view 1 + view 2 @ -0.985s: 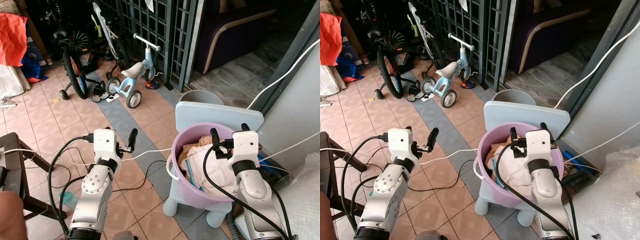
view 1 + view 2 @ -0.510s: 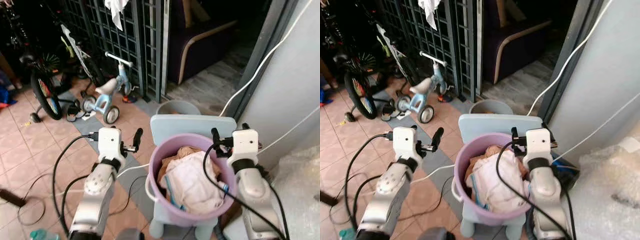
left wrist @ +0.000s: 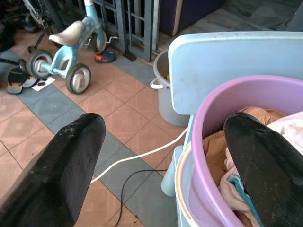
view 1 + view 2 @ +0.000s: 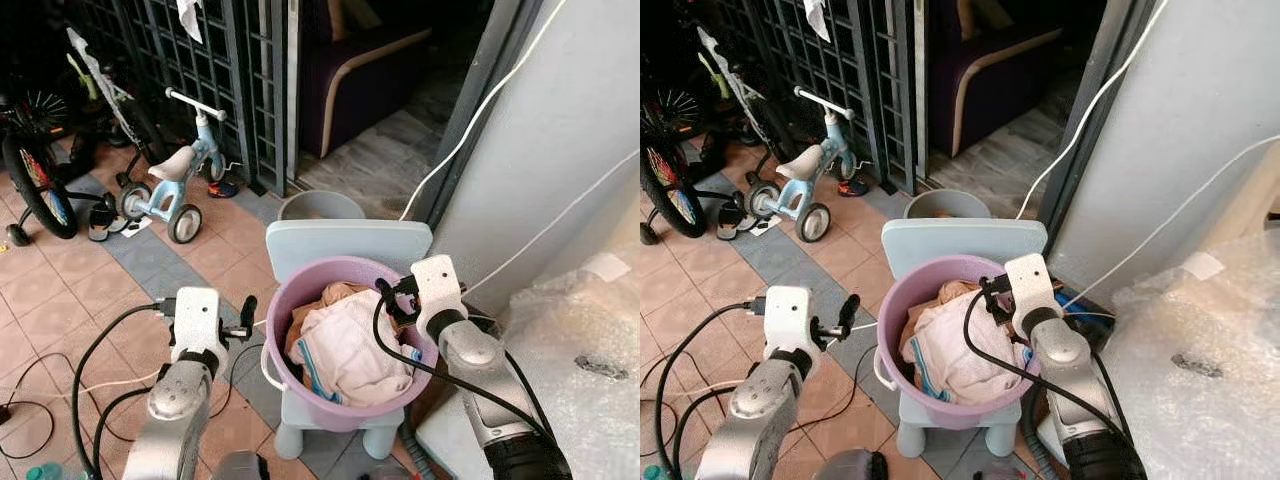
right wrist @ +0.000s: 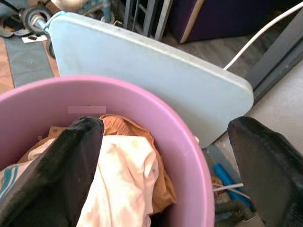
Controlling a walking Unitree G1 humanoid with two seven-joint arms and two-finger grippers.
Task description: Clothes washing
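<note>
Hovering at the near-right rim of the purple basin (image 4: 300, 385), the right gripper (image 4: 392, 300) has its fingers spread wide, one finger (image 5: 57, 184) over the laundry, the other outside the wall. Clothes (image 4: 345, 345) sit heaped inside, white cloth on top, orange fabric (image 5: 128, 130) behind it. Over on the other side, the left gripper (image 4: 247, 313) hangs just beside the basin's outer wall above the tiled floor (image 4: 60, 300), fingers also wide apart, holding nothing. The basin rests on a pale blue child's chair (image 4: 345, 245). Behind that stands a grey bucket (image 4: 320, 205), then a small blue tricycle (image 4: 170, 180) near the dark metal gate (image 4: 230, 60).
</note>
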